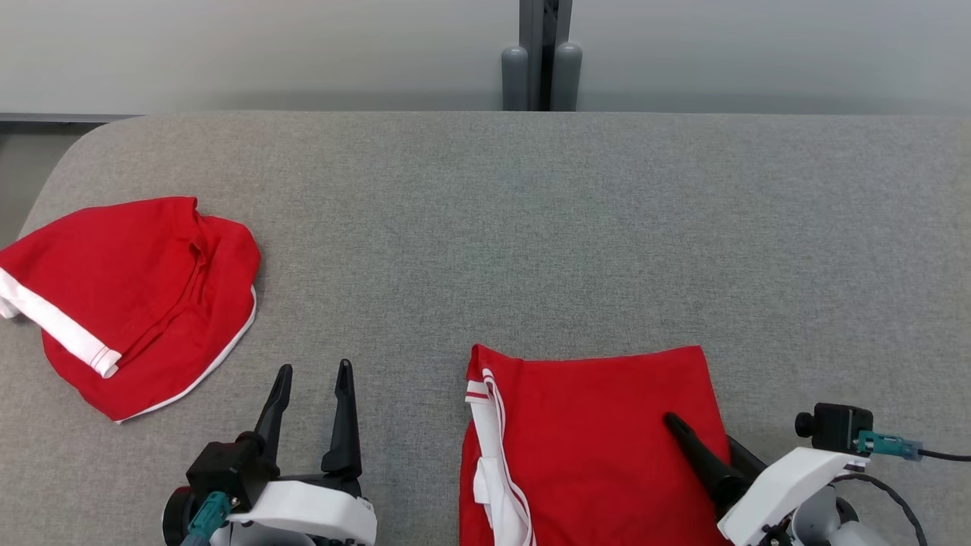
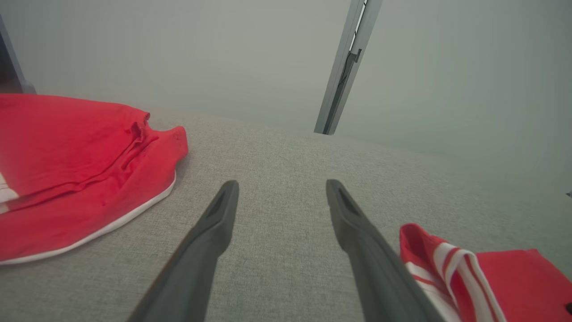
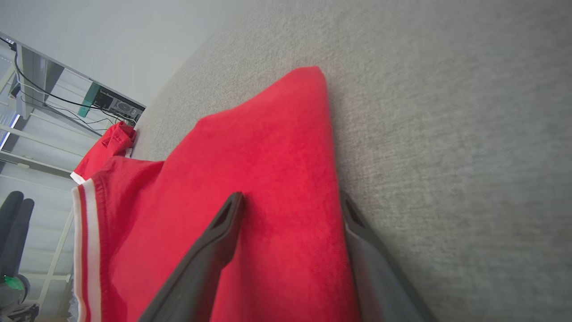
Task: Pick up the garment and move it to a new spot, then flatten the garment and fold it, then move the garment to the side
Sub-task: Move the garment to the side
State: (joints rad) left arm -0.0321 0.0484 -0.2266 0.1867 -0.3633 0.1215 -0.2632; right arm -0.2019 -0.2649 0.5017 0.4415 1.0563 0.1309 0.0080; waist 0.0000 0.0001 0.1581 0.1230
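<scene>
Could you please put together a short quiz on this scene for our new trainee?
1. True or false: the left gripper is shut on cloth.
2. How many red garments lie on the table? A one, B two, C three.
3. Which gripper sits astride an edge of the front garment?
Key: 1 false, it is open above bare table. 2 B, the front garment and the left garment. 3 the right gripper, open.
</scene>
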